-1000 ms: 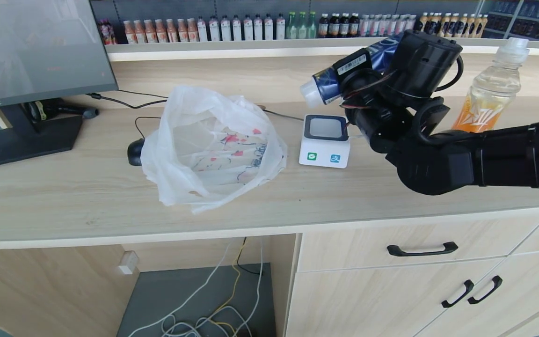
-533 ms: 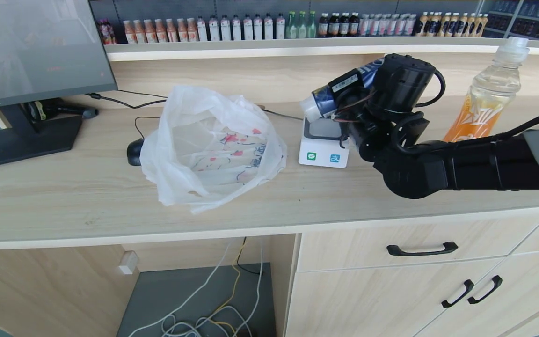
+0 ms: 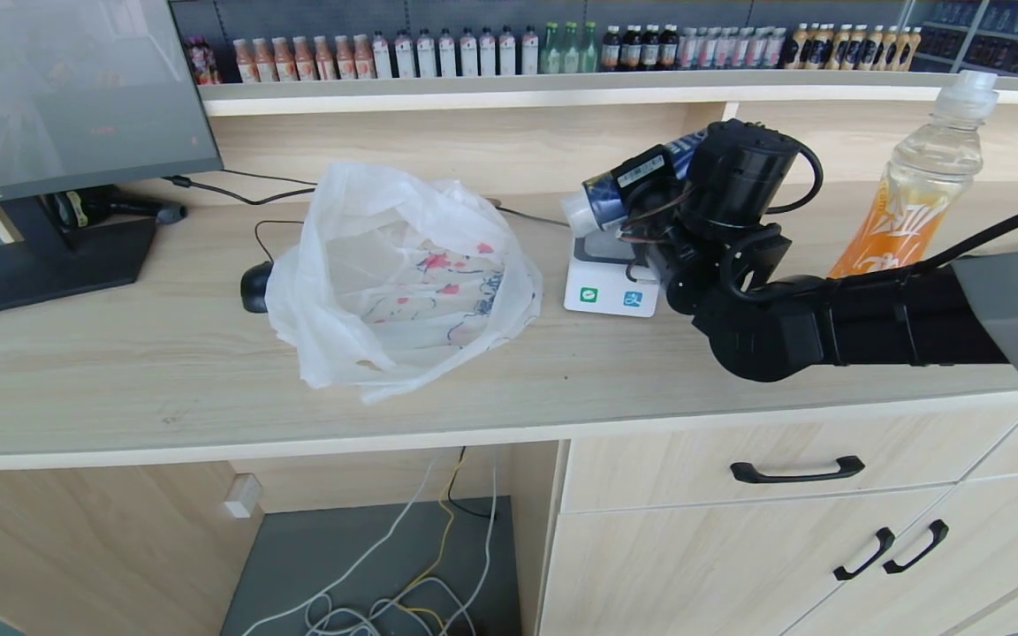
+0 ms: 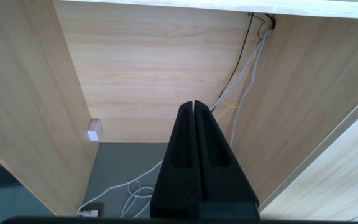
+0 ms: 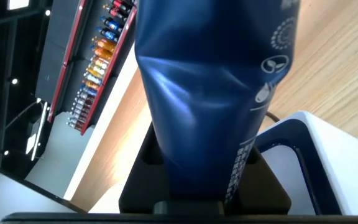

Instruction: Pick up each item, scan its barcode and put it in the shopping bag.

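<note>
- While the right claw (image 3: 646, 201) is clamped around the blue bottle (image 3: 606, 188), the item hangs tilted just above the scanner (image 3: 602, 298), right of centre in the head view. Its white cap points toward the shopping bag (image 3: 394, 283).
- Step in hand, as judged: scanning. The bottle is picked up but not yet bagged.
- The bottle's barcode is not in sight; the white label turned toward the head camera is on the right claw. The scanner window faces up, so a roll of the bottle may come before a read.
- The right wrist view has the blue bottle (image 5: 216, 93) close over the scanner (image 5: 328, 163), apart from it.
- Shopping bag: white plastic, mouth open, standing slumped at centre frame on the table (image 3: 120, 371). Whether anything lies inside cannot be told past its printed pattern.
- Orange drink bottle (image 3: 915, 190): upright at the right edge of the frame, untouched. It is judged the next item due.
- Left claw (image 4: 194, 143): fingers pressed together on nothing, parked in front of the table, facing the hanging cables (image 4: 247, 81) under it.
- Open room: bare table lies in front of the bag and scanner. The path from scanner to bag mouth is short and unobstructed.
- Edges: a raised ledge runs just behind the scanner.
- A mouse (image 3: 254, 287) sits against the bag's left side, and a monitor (image 3: 67, 88) fills the upper left.
- The bag's soft rim may fold under a low approach.
</note>
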### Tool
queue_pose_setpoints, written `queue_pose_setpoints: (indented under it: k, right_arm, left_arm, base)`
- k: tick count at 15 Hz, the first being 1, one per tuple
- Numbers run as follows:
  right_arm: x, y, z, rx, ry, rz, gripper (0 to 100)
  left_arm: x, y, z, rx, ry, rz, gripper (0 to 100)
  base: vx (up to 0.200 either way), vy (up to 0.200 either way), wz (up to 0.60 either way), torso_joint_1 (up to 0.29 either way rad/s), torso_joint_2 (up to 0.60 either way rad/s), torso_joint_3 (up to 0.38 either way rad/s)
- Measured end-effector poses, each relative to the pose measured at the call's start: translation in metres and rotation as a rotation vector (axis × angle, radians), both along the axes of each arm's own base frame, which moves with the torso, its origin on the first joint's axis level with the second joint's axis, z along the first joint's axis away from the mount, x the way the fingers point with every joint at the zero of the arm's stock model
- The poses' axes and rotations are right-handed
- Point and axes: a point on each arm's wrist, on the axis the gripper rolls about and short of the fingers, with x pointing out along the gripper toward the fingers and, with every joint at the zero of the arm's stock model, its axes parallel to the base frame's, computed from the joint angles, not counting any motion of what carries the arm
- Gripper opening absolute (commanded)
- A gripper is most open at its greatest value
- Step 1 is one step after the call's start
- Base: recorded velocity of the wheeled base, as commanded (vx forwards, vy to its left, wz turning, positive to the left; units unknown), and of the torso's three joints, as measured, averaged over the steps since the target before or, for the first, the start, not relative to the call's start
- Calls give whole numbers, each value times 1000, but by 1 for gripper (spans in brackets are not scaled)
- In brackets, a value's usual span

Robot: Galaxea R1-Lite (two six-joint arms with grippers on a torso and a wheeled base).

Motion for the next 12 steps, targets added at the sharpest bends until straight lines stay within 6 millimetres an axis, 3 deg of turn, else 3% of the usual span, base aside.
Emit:
queue_pose_setpoints:
  k: [12]
  right_arm:
    - [3,-4,-1,-5,9,-13,0]
  left_arm:
    - [0,0,0,0,0,0,0]
  base:
    - [0,0,0,0,0,0]
